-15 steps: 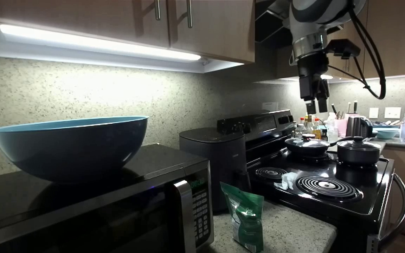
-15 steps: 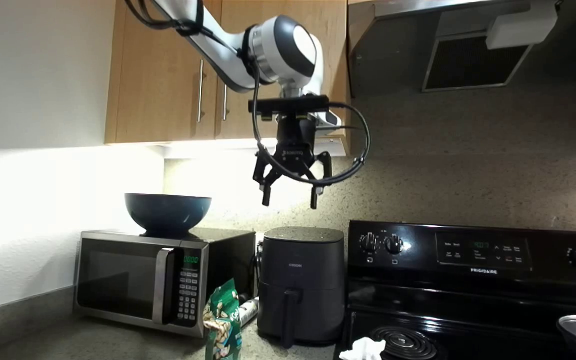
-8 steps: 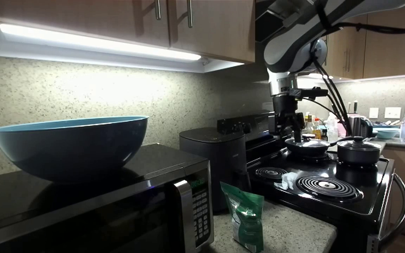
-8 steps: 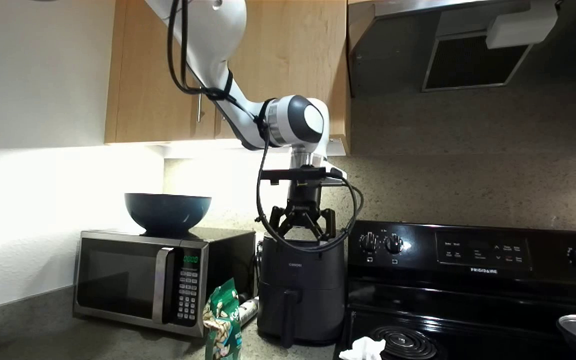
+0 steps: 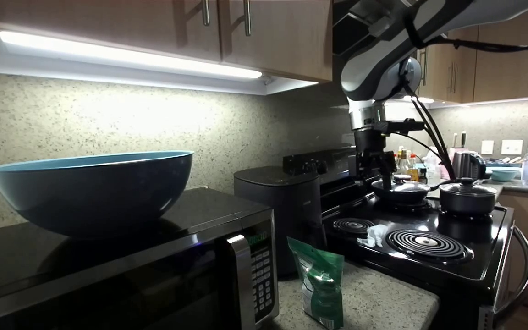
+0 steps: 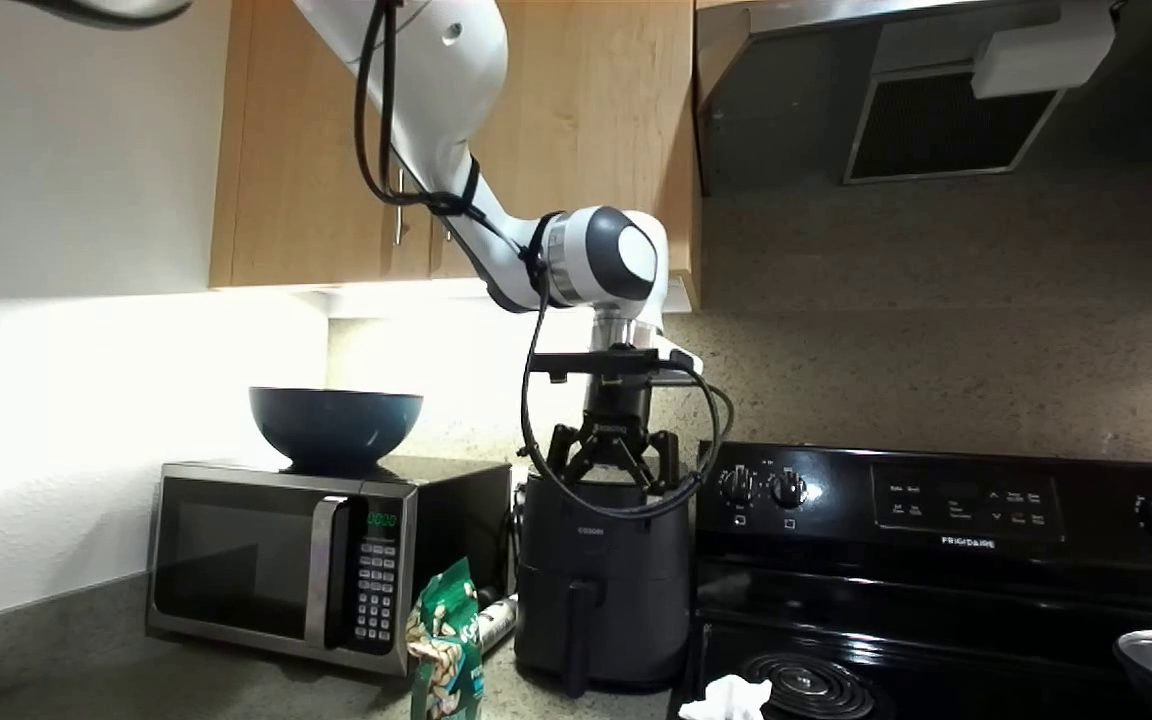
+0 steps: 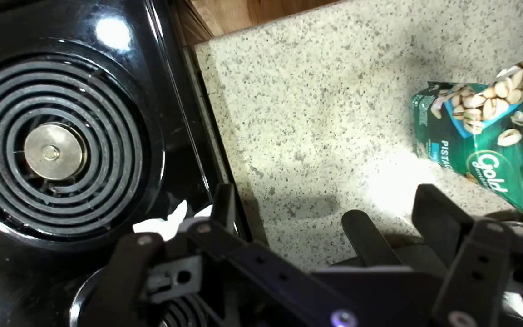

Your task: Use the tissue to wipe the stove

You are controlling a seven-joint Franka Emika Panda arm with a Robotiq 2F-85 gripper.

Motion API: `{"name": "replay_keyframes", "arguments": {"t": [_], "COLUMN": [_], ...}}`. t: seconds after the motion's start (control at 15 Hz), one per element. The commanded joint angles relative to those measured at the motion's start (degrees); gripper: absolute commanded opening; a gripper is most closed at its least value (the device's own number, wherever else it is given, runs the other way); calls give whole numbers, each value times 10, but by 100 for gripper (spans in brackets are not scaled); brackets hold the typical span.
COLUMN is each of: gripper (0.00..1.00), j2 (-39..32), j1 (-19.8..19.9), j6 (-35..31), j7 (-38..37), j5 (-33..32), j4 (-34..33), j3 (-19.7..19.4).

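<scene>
robot arm (image 6: 604, 250): lowered over the past second from beside the wall cabinets (image 6: 336, 130) to the top of the black air fryer (image 6: 636, 610), as an exterior view frames it, with a slight late slide toward 4 o'clock.
gripper (image 7: 325, 197): released and empty, jaws spread wide, speckled countertop (image 7: 288, 127) showing between them as you look from the wrist.
crumpled white tissue (image 7: 168, 227): untouched in its same spot on the frigidaire coil stove (image 7: 177, 150), between the large front coil burner (image 7: 52, 152) and the smaller rear coil burner (image 5: 354, 225); you find it at 8 o'clock from the wrist view's centre, and at 6 o'clock beneath your gripper in an exterior view.
stove wipe: by all appearances not begun; your descent reads as an approach to the pickup, and likely calls for a lower reach and a shift toward 8 o'clock as the wrist sees it.
fingers (image 7: 224, 206): distinct in the wrist view, they melt into the black air fryer in an exterior view; the wrist view, though, leaves part of the tissue hidden behind the gripper.
glass-lidded frying pan (image 5: 406, 192) and lidded pot (image 5: 468, 201): at 1 and 2 o'clock from the tissue in an exterior view; the wrist view shows you neither.
pistachio bag (image 7: 488, 141): printed front readable at 3 o'clock in the wrist view; an exterior view gives you its other side.
</scene>
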State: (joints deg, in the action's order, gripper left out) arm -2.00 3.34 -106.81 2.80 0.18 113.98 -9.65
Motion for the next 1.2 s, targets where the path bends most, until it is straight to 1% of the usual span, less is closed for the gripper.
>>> {"name": "replay_keyframes", "arguments": {"t": [0.0, 0.4, 0.53, 0.6, 0.87, 0.93, 1.13], "gripper": [100, 100, 100, 100, 100, 100, 100], "j2": [-59, -143, -150, -144, -152, -172, -212], "j1": [31, 76, 85, 83, 89, 89, 85], "j6": [-25, -54, -50, -46, -46, -41, -69], "j7": [-17, -40, -50, -31, -35, -37, -48], "j5": [16, 9, 7, 2, 2, 1, -7], "j4": [-4, -13, -15, -8, -15, -30, -60], "j3": [-3, -24, -30, -23, -27, -26, -24]}}
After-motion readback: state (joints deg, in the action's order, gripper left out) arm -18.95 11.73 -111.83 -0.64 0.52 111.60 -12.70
